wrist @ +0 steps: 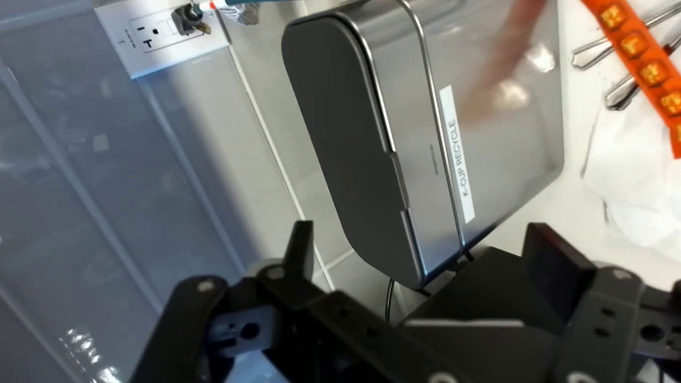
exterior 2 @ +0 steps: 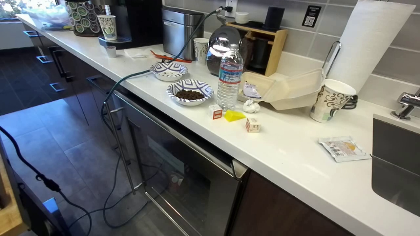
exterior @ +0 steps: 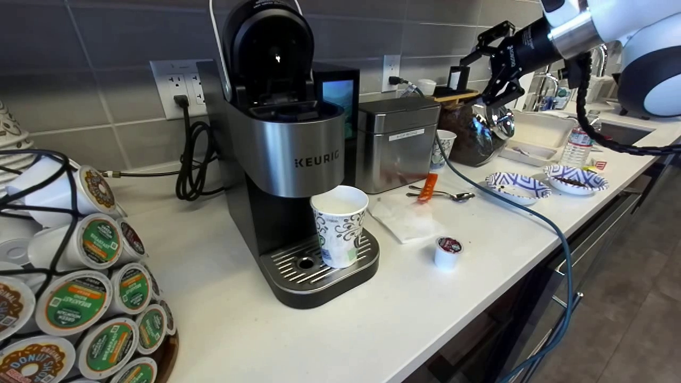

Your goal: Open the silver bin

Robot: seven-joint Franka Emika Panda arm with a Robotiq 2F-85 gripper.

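Note:
The silver bin (exterior: 396,149) is a boxy brushed-steel container with a dark lid top, standing on the counter beside the coffee machine. It also shows in an exterior view (exterior 2: 182,34). In the wrist view the bin (wrist: 505,175) carries a "K-CUP RECYCLE" label, and its lid (wrist: 340,127) is shut. My gripper (exterior: 472,89) is open and empty, raised above the counter near the glass jar, apart from the bin. In the wrist view the gripper's fingers (wrist: 425,247) are wide apart, with the bin beyond them. The gripper does not show in the exterior view from the sink side.
The Keurig coffee machine (exterior: 314,151) stands against the bin's side, with a paper cup (exterior: 340,229) on it. A blue-green cable (exterior: 524,207) runs across the counter in front of the bin. A glass jar (exterior: 471,135), bowls (exterior: 518,187) and a water bottle (exterior 2: 229,78) stand further along.

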